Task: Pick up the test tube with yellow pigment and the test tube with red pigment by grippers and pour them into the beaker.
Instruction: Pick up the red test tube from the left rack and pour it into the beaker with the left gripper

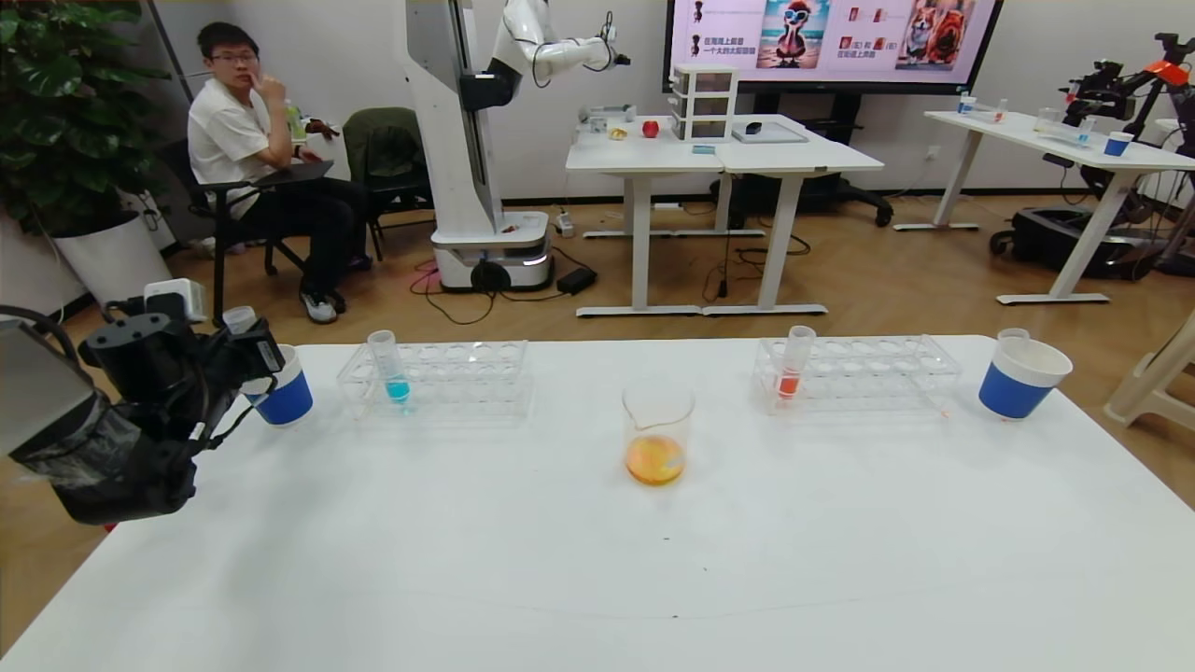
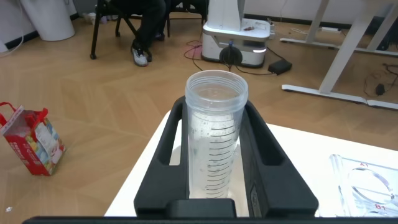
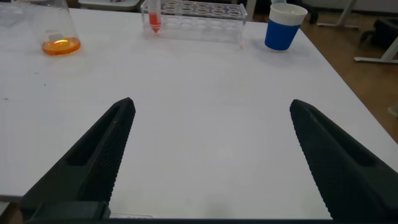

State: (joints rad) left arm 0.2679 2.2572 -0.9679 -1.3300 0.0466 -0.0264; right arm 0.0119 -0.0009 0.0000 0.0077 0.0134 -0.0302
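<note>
Your left gripper (image 1: pixel 245 359) hangs over the table's (image 1: pixel 597 560) far left corner, its fingers closed around an emptied clear test tube (image 2: pixel 214 134) with printed graduations, held upright with its lower end inside the left blue-and-white paper cup (image 1: pixel 283 397). Your right gripper (image 3: pixel 208 155) hovers low over the near right part of the table, fingers spread wide, holding nothing.

The beaker (image 1: pixel 657 431) stands mid-table with orange liquid pooled at the bottom. A tube with red pigment (image 1: pixel 794 364) stands upright in the right rack (image 1: pixel 859 373) near the far edge; a blue-liquid tube (image 1: pixel 389 366) stands in the left rack (image 1: pixel 439 378).

The held tube looks light, stiff, smooth and likely slippery, possibly brittle. Grip any tube on its straight wall below the wider rim, gently, so it neither slips nor cracks.
</note>
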